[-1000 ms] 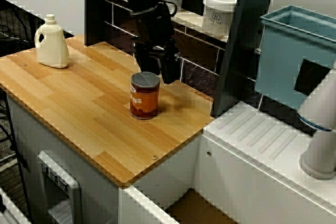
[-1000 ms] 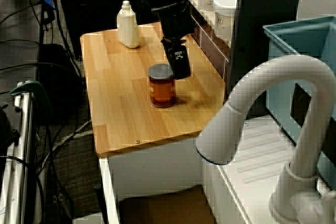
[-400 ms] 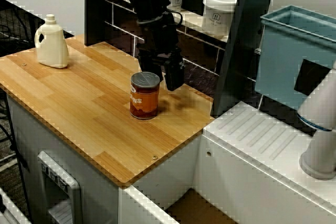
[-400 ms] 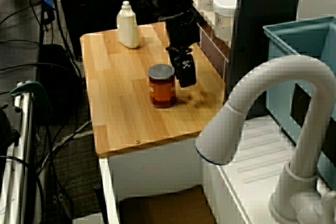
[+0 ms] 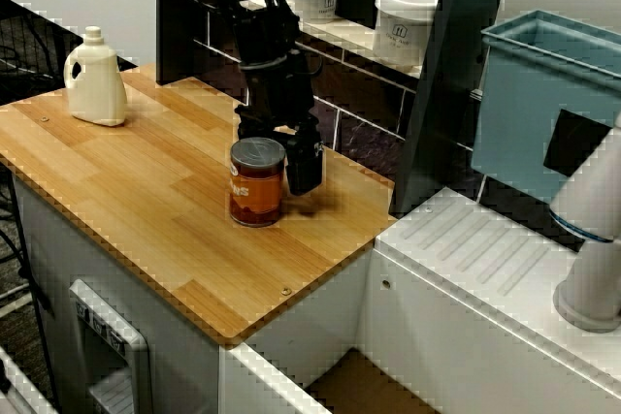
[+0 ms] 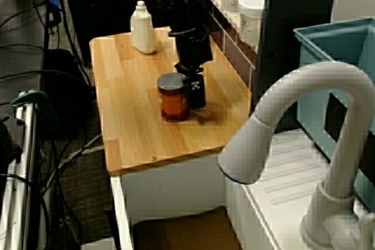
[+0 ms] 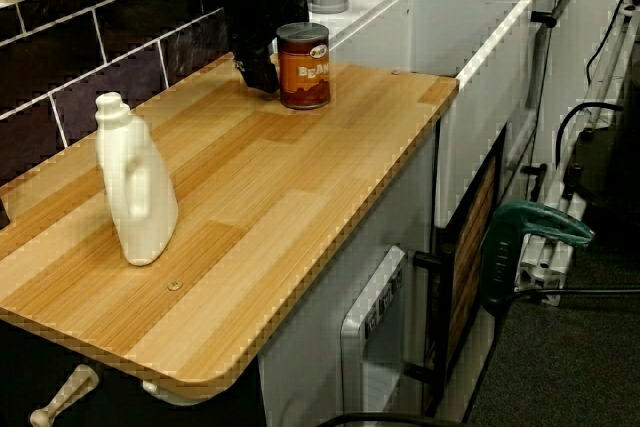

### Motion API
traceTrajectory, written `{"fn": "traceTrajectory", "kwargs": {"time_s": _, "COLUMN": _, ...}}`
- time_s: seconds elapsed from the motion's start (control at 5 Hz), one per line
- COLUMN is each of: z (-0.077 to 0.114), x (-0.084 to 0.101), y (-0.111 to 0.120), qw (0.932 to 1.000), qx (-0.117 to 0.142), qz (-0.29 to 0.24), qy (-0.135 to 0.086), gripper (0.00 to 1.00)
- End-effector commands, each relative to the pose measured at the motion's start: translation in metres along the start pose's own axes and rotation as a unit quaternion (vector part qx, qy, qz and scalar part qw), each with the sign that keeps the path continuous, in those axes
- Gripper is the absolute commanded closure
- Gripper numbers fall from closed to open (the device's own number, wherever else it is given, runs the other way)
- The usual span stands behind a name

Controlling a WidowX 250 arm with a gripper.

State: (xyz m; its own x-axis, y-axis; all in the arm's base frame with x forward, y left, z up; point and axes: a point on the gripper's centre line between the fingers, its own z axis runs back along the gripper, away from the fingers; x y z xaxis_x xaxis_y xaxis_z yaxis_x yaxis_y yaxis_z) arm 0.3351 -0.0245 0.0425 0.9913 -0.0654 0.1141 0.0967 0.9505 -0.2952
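Wooden countertop [image 5: 146,201] over a white cabinet, kitchen-style setup with a sink unit off to one side. Going front to back in the view across the counter: nearest the front edge is bare wood, then a can of beans [image 5: 257,181] standing upright, lid up, so its long axis is vertical. Right behind it, on the wall side, hangs the gripper [image 5: 301,164] with its fingers pointing down at the wood.

The view along the counter shows it best. The can sits on the open-counter side of the gripper, the gripper sits between the can and the tiled wall [image 5: 364,138], and the two look like they're touching or as good as. The can doesn't look gripped, it's beside the fingers rather than between them — but how far apart the fingers are I honestly can't tell, it's all black on black.

Farther off, a white bottle [image 5: 95,79] stands well apart at the other end of the counter. Behind everything is a shelf [image 5: 354,41] with two white tubs [image 5: 406,24], and a teal bin [image 5: 543,104] past the sink.
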Motion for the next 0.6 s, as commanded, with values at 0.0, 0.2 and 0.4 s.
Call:
{"fn": "traceTrajectory", "kwargs": {"time_s": 0.0, "z": 0.032, "x": -0.022, "y": 0.005, "qw": 0.9996, "qx": -0.005, "qz": -0.014, "qy": -0.025, "gripper": 0.00}}
{"fn": "traceTrajectory", "kwargs": {"time_s": 0.2, "z": 0.043, "x": -0.037, "y": 0.004, "qw": 0.9995, "qx": -0.010, "qz": -0.017, "qy": -0.025, "gripper": 0.00}}
{"fn": "traceTrajectory", "kwargs": {"time_s": 0.4, "z": 0.049, "x": -0.051, "y": 0.005, "qw": 0.9994, "qx": -0.011, "qz": -0.019, "qy": -0.028, "gripper": 0.00}}
